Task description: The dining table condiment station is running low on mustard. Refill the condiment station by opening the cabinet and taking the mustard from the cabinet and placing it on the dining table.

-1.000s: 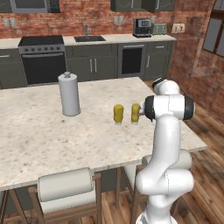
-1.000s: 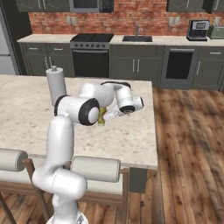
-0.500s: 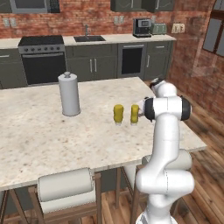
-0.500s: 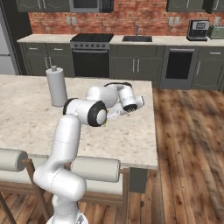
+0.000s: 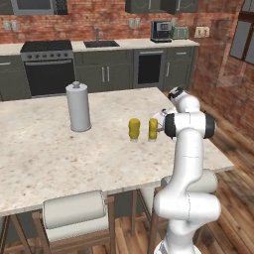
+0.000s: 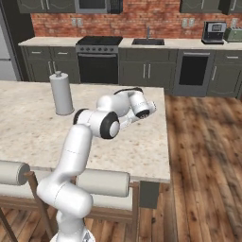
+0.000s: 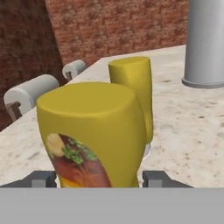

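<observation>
The mustard (image 5: pixel 153 129), a small yellow squeeze bottle with an orange-red label, stands upright on the dining table (image 5: pixel 59 158) near its right end. My gripper (image 7: pixel 101 179) reaches in from the right at table height and is open around the mustard (image 7: pixel 94 135), with a dark fingertip to each side low down. In the left base view the hand (image 5: pixel 162 118) sits right beside the bottle. A second yellow bottle (image 5: pixel 134 129) stands just left of the mustard, a small gap between them. It rises behind the mustard as the second yellow bottle (image 7: pixel 133 85) in the hand view.
A tall grey paper-towel roll (image 5: pixel 79 106) stands further left on the table. White-cushioned stools (image 5: pixel 74 213) are tucked under the near edge. Dark wall cabinets (image 5: pixel 149 5) hang above the brick-backed counter with stove (image 5: pixel 47 67) and sink. Wooden floor lies right of the table.
The arm's elbow has swung slightly while the hand stays by the mustard. The bottle has kept its place on the table.
</observation>
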Controlling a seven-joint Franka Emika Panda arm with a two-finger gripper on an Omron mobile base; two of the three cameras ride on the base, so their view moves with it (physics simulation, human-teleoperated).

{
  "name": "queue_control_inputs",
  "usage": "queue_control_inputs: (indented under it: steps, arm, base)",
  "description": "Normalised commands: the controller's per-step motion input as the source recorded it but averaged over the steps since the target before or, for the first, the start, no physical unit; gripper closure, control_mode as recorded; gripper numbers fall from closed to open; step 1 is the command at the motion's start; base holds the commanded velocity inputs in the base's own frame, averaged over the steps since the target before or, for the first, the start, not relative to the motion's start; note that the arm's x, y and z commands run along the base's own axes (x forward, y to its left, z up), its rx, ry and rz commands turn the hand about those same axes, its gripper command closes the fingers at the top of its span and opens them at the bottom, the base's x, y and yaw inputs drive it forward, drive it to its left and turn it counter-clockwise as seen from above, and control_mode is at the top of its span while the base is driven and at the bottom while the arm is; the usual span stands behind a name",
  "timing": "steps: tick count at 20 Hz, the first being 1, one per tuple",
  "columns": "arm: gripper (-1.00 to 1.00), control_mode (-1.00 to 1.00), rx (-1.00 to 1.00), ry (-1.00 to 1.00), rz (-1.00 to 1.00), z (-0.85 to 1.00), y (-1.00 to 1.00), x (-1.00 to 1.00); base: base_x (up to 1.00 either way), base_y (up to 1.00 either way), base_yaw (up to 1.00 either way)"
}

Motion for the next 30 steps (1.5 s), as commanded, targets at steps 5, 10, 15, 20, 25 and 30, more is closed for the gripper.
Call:
queue_control_inputs:
  steps: [5, 10, 15, 20, 25, 30]
  arm:
    - [-1.00, -1.00, 0.00, -0.05, 0.08, -0.15, 0.05, 0.00]
    - [-1.00, -1.00, 0.00, -0.07, 0.05, -0.06, 0.01, 0.00]
    - [-1.00, -1.00, 0.00, -0.07, 0.03, 0.00, 0.00, 0.00]
    - [-1.00, -1.00, 0.00, -0.08, 0.00, 0.00, 0.00, 0.00]
    - [-1.00, -1.00, 0.00, -0.07, 0.00, 0.01, 0.00, 0.00]
    - [-1.00, -1.00, 0.00, -0.06, 0.00, 0.09, 0.00, 0.00]
  base:
    - [0.00, 0.00, 0.00]
    - [0.00, 0.00, 0.00]
    - [0.00, 0.00, 0.00]
    - [0.00, 0.00, 0.00]
    - [0.00, 0.00, 0.00]
    - [0.00, 0.00, 0.00]
